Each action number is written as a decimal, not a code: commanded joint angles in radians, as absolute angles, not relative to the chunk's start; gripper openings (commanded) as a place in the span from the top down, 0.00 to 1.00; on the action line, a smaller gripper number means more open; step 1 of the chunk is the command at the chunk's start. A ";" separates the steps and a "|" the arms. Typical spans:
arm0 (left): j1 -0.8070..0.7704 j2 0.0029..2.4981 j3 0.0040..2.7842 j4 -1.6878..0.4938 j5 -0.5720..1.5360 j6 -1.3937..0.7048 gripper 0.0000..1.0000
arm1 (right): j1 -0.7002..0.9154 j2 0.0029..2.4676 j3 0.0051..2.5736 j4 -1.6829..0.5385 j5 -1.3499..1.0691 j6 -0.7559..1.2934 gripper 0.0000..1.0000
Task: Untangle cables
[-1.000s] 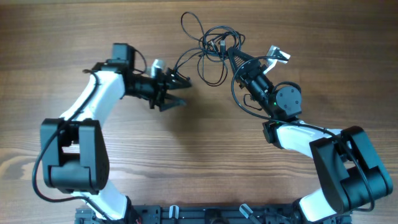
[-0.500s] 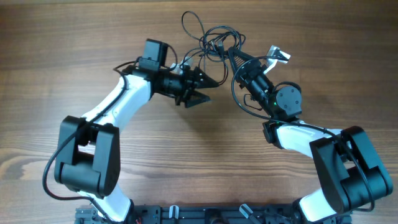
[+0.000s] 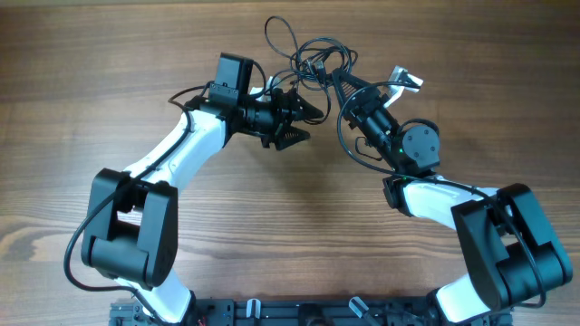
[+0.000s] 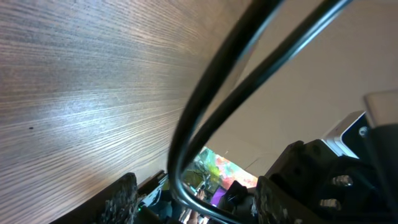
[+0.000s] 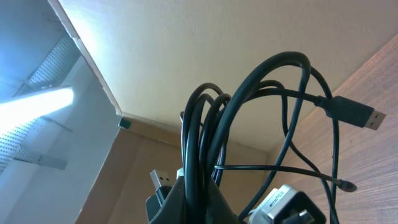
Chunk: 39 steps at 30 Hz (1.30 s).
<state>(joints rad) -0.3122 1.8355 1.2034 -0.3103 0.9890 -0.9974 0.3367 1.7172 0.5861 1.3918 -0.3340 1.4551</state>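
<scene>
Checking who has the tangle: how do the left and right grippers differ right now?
The left gripper stands open, a cable loop passing loose between its fingers; the right gripper is shut on the cables. The left gripper points in from the left, the right gripper from the lower right. Both are at the same tangle.

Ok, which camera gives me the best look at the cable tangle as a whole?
Overhead. It shows the whole knot of cables with its loops spread out. Right wrist shows only strands bunched at the right fingers and a few plugs. Left wrist shows just one loop up close.
</scene>
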 commanded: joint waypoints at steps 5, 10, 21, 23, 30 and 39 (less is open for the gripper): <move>-0.308 1.831 1.202 -0.228 0.974 -1.053 0.48 | 0.336 1.729 0.600 1.398 -0.365 1.468 0.96; -0.312 1.831 1.202 -0.284 0.933 -0.934 0.96 | 0.336 1.729 0.600 1.398 -0.365 1.469 0.96; -0.310 1.831 1.202 -0.595 0.336 -0.619 0.90 | 0.336 1.729 0.600 1.398 -0.366 1.468 0.96; -0.309 1.831 1.202 -0.620 0.211 -0.613 0.87 | 0.336 1.729 0.600 1.397 -0.369 1.468 0.96; -0.310 1.831 1.202 -0.622 -0.059 -0.613 0.66 | 0.336 1.729 0.600 1.301 -0.444 1.465 0.96; -0.248 1.831 1.202 -0.598 -0.173 -0.614 0.60 | 0.336 1.729 0.600 1.211 -0.672 1.355 0.96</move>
